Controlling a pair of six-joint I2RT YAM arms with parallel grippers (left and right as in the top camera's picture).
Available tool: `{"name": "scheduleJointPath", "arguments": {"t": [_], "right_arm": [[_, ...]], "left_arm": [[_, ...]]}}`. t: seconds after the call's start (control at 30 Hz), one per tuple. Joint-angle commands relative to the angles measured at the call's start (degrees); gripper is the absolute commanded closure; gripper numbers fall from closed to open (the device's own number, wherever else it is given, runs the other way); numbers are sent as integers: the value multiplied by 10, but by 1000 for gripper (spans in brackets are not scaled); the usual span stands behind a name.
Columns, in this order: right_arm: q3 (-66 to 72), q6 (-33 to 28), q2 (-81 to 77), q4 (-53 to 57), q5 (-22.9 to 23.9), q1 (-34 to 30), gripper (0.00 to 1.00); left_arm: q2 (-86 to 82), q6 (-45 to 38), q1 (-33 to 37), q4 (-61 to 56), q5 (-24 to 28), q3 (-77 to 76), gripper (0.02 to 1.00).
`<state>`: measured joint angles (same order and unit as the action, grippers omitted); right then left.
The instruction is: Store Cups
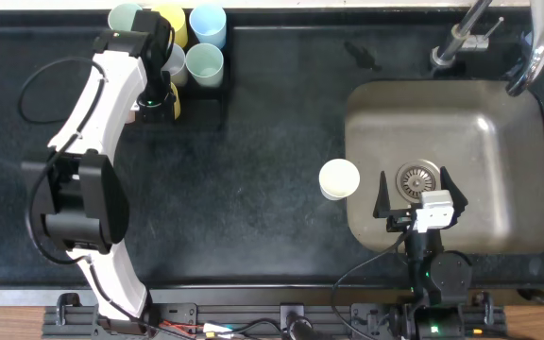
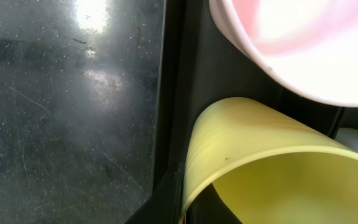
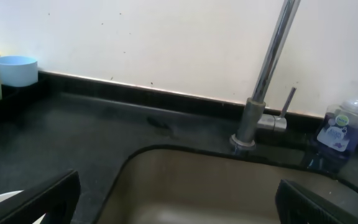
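Looking down, you find the left gripper over the near corner of the tray, right at a yellow cup that stands inside the tray wall, probably because this is the cup being stored. It grips that cup by the rim, though the wrist view cuts the cup off partway. A pale cup just beside it is cropped too. 1 white cup sits on the counter at the edge of the sink, near the right gripper, which hangs over the basin with fingers spread wide, likely ready for that cup.
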<state>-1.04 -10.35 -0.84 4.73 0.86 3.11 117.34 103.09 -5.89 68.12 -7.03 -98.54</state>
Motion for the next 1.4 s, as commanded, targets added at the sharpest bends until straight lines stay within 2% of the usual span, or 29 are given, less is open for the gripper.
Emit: {"name": "scheduleJointPath", "arguments": {"t": [0.03,0.27,0.53,0.9,1.03,1.13,1.23,1.3,1.4], "right_arm": [[8,0,6,-3,2,4,7],[8,0,6,-3,2,4,7],[8,0,6,-3,2,4,7],[8,0,6,-3,2,4,5],[8,0,6,-3,2,4,5],[8,0,6,-3,2,4,9],[8,0,6,-3,2,4,7],[8,0,6,-3,2,4,5],[8,0,6,-3,2,4,5]], "left_arm": [[8,-13,4,1,-1,1,934],[11,-13,4,1,-1,1,886],[8,-13,4,-4,-5,1,520],[-104,-13,1,16,-48,1,297],[-170,-45,1,12,-76,1,189],[-223,-131,1,-35,-122,2,123],[-272,-292,2,-146,-164,17,56],[-304,-448,3,-264,-163,51,56],[-367,-664,3,-480,-110,151,71]]}}
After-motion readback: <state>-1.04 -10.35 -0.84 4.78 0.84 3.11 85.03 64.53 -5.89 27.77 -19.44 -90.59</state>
